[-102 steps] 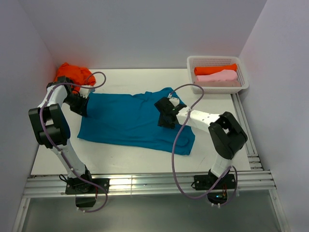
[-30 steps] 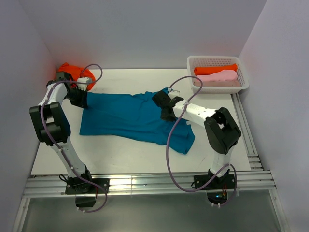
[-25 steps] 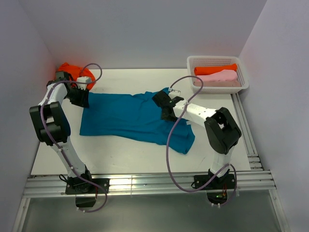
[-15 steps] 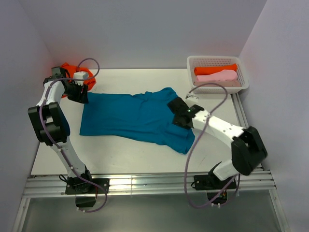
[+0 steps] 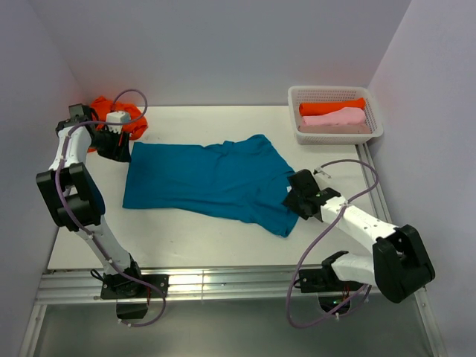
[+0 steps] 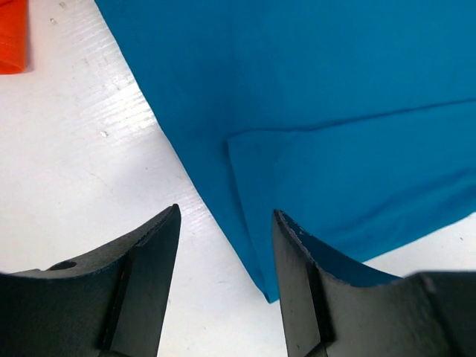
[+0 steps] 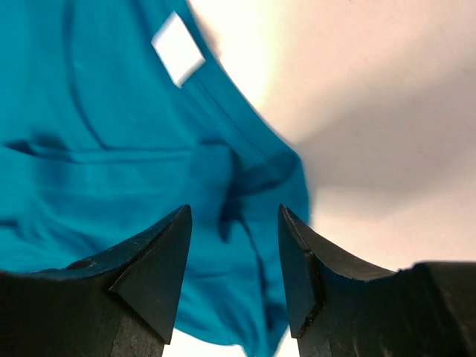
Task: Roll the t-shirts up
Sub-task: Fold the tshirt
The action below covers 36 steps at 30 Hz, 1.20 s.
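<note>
3 rolled shirts (image 5: 332,107) sit in the basket (image 5: 338,136); the teal t-shirt (image 5: 208,178) lies flat on the surface (image 5: 186,238) — unrolled — with an orange one (image 5: 100,108) heaped far-left. Left fingers (image 6: 145,282) and right fingers (image 7: 152,275) gape, empty, at the teal shirt's ends.

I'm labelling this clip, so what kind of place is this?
Probably a robotics lab cell: plain white walls box in a white table, two robot arms are bolted to an aluminium rail, and a teal t-shirt lies spread near a mesh basket.
</note>
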Tool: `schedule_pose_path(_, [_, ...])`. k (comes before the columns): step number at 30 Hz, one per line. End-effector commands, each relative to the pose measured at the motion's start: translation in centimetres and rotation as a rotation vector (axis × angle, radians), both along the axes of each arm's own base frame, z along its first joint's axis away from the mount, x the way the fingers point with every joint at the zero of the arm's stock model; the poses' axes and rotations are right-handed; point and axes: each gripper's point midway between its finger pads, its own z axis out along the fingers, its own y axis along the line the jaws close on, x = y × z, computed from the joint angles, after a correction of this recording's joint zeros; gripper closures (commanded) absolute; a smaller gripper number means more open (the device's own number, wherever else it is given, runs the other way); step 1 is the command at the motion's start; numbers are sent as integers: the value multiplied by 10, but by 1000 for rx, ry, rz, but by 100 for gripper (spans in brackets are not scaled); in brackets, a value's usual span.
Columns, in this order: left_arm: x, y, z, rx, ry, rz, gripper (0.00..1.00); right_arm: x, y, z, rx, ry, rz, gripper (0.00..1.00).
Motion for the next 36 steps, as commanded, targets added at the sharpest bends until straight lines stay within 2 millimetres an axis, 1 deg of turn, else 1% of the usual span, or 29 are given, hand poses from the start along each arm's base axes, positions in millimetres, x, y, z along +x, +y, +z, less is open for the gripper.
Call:
schedule_pose_path(1, [-5, -7, 23, -8, -57, -42, 43, 26, 12, 21, 106, -120, -6, 43])
schedule_pose_path(4, [-8, -8, 20, -14, -46, -47, 44, 30, 12, 23, 126, -136, -20, 43])
schedule_pose_path(7, [-11, -8, 17, -16, -32, -48, 45, 32, 15, 21, 154, -143, -22, 43])
schedule_pose_path(13, [-13, -7, 17, -10, -28, -53, 46, 32, 21, 10, 183, -125, -21, 46])
schedule_pose_path(20, [-13, -5, 17, -8, -27, -47, 47, 34, 24, 2, 196, -114, -19, 55])
schedule_pose_path(23, [-13, -4, 17, -4, -27, -49, 48, 36, 24, -1, 191, -106, -17, 64])
schedule_pose_path(24, [-13, -4, 17, -4, -26, -47, 48, 36, 24, -1, 190, -105, -16, 70])
schedule_pose_path(25, [-13, -3, 17, -3, -26, -46, 48, 38, 23, 1, 181, -110, -22, 75])
schedule_pose_path(26, [-13, -3, 17, -2, -24, -46, 48, 39, 22, 1, 172, -111, -19, 83])
schedule_pose_path(29, [-14, -3, 16, 1, -22, -47, 48, 46, 18, 12, 141, -135, -13, 93])
schedule_pose_path(32, [-14, -2, 14, 3, -18, -43, 48, 55, 14, 26, 104, -170, -11, 97])
schedule_pose_path(36, [-14, -3, 11, -2, -7, -42, 48, 66, 11, 45, 58, -218, 20, 99])
